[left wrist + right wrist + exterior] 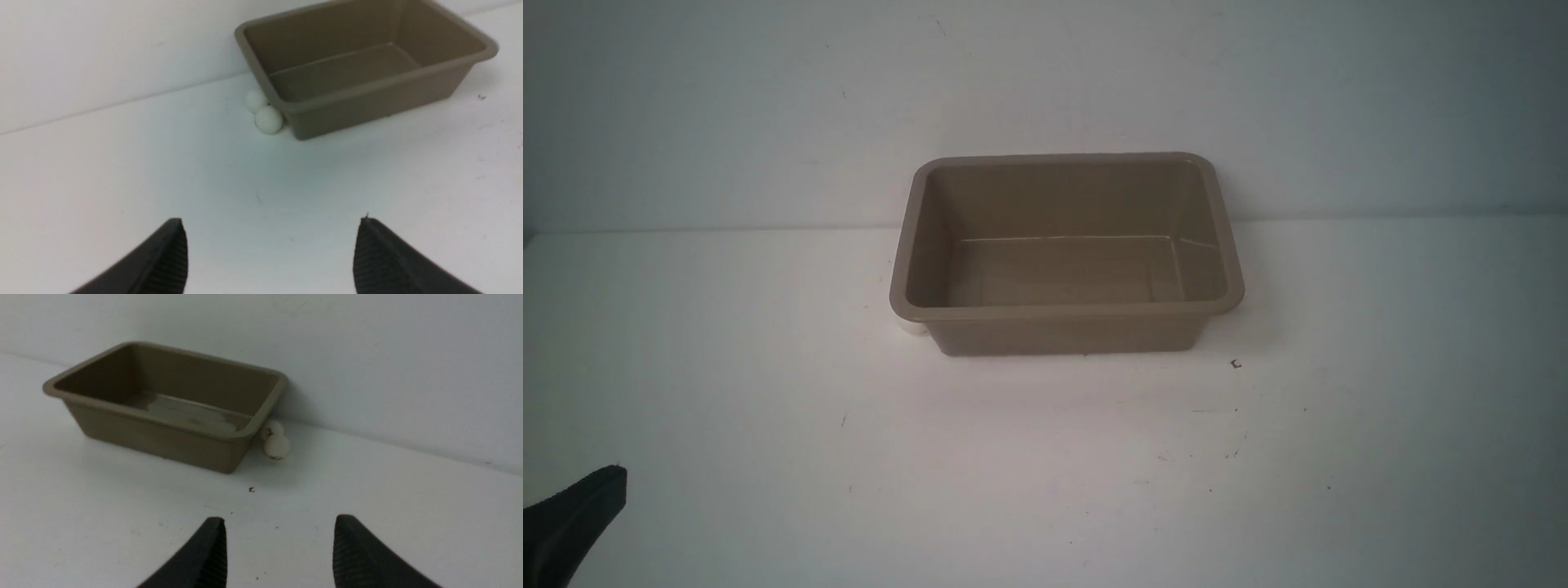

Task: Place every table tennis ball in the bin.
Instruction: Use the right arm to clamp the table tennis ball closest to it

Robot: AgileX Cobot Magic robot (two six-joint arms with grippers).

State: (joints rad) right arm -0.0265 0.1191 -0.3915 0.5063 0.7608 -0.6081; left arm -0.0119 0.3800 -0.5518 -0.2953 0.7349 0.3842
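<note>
Your left gripper (270, 222) and right gripper (281, 518) are both hanging over the bare white table (727, 392), well short of the bin (1066, 311), jaws apart and gripping nothing.

You are getting open tabletop in front of the taupe bin and out to either side, while its far rim is sitting near the white wall (768, 106). The left pair of table tennis balls (267, 120) is resting against the bin's left end by the near corner, the two touching each other and tucked under the flared rim. The right pair of table tennis balls (277, 446) is lying likewise against the right end. Your left jaws are standing wider apart than your right ones, and none of the fingertips is touching anything.
</note>
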